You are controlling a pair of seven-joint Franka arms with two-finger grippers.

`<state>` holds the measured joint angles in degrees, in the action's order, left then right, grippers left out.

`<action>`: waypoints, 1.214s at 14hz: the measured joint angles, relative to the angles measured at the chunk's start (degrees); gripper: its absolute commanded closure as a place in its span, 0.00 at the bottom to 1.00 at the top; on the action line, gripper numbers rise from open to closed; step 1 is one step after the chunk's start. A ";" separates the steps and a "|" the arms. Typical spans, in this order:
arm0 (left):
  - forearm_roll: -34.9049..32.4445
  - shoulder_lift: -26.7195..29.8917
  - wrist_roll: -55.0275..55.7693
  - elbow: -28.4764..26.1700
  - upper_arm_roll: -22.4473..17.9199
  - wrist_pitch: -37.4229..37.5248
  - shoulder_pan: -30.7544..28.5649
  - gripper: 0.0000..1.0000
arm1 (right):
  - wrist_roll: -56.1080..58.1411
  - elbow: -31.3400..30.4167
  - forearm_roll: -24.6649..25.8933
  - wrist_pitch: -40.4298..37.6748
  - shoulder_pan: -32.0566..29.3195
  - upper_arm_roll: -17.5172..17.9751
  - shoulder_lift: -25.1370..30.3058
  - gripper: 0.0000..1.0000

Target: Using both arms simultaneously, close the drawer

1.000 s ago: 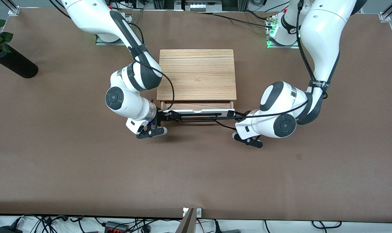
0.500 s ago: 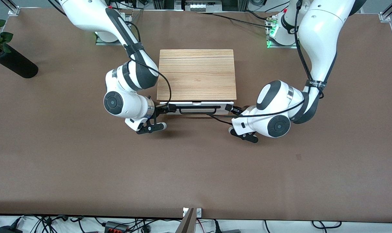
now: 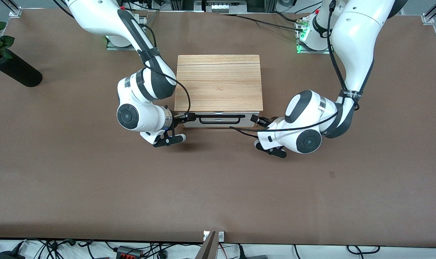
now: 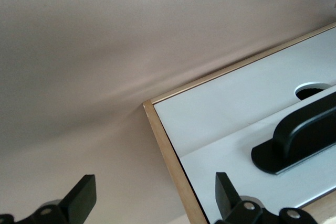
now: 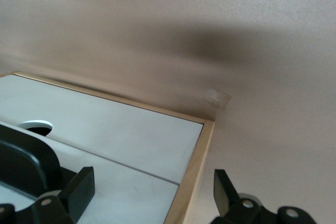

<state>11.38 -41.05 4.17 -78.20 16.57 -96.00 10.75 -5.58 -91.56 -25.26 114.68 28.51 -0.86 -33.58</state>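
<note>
The drawer (image 3: 221, 123) sits pushed into the light-wood box (image 3: 219, 81), its white front panel level with the box's front and its black bar handle (image 3: 221, 118) showing. My right gripper (image 3: 189, 116) is open at the front panel's end toward the right arm. My left gripper (image 3: 258, 119) is open at the other end. In the left wrist view the open left gripper (image 4: 153, 198) straddles the box's wooden side edge, with the white panel (image 4: 231, 108) and handle (image 4: 299, 140) in sight. In the right wrist view the open right gripper (image 5: 152, 192) straddles the matching edge beside the panel (image 5: 115, 129).
A black vase with a red rose (image 3: 14, 68) lies at the right arm's end of the table, farther from the front camera than the box. Both arms' elbows bend low on each side of the box. Brown table stretches from the box to the edge nearest the front camera.
The drawer has slid from partly open to fully into the box. Both grippers moved with its front panel toward the box, and the left arm's elbow drew in.
</note>
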 measured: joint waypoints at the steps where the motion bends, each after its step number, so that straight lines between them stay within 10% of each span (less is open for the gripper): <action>1: 0.00 -0.01 0.00 0.00 0.00 0.47 -0.02 0.00 | -0.07 0.04 -0.13 -0.13 -0.02 -0.03 -0.04 0.00; 13: 3.84 0.04 -0.01 3.37 -0.52 -0.14 -2.81 0.00 | -0.03 3.35 0.32 -3.04 -0.03 -0.76 0.39 0.00; 17: 3.85 0.55 -0.08 7.22 -0.69 -0.13 -7.30 0.00 | 0.06 6.42 9.16 -8.36 -0.23 -6.27 4.78 0.00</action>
<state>15.22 -40.49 4.09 -70.98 15.87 -96.13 3.45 -5.53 -85.14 -16.09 106.32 28.28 -7.13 -28.79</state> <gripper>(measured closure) 0.000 0.000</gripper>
